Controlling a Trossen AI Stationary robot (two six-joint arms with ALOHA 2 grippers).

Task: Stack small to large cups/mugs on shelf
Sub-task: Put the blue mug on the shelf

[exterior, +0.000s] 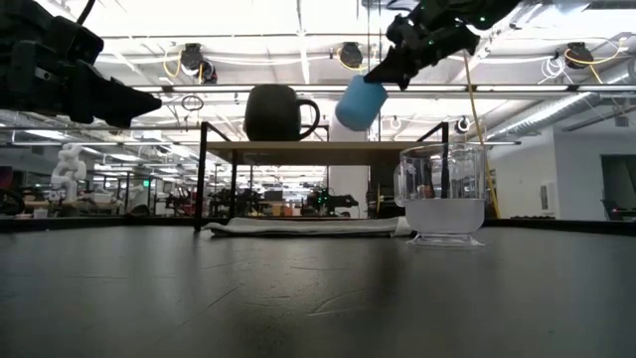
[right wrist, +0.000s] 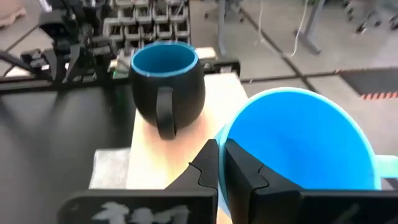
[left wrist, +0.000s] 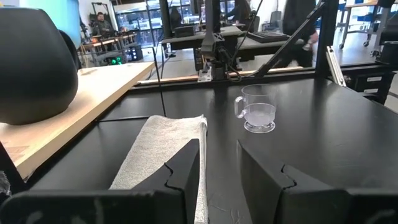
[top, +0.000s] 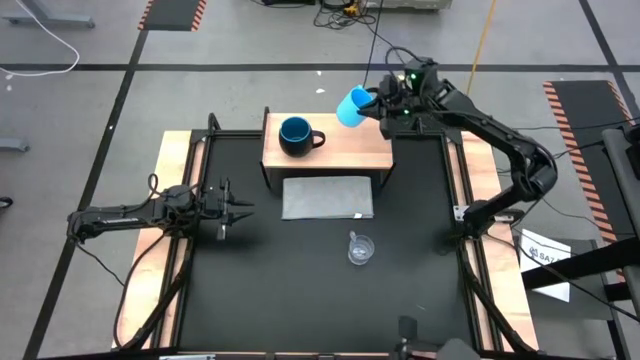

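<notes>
The dark navy mug [top: 297, 135] with a blue inside stands upright on the wooden shelf top [top: 345, 150], left of its middle. My right gripper [top: 372, 103] is shut on the light-blue mug [top: 353, 107], over the shelf's far right corner and above the shelf top, as the low view [exterior: 360, 101] shows. The clear cup [top: 360, 249] stands on the black table nearer than the shelf. My left gripper [top: 243, 208] hovers open and empty to the left of the grey mat [top: 328, 197]. My right gripper pinches the light-blue mug's wall at the rim [right wrist: 225, 138], one finger inside the mug and one outside. The fingers come from the table's right, slanting down. The mug is lifted clear of the shelf and tilted, its open mouth turned toward my wrist.
The grey mat lies flat on the table just in front of the shelf. The shelf's dark legs [exterior: 203, 174] stand at its ends. Wooden table borders [top: 172, 170] run along both sides. Black table surface lies open around the clear cup.
</notes>
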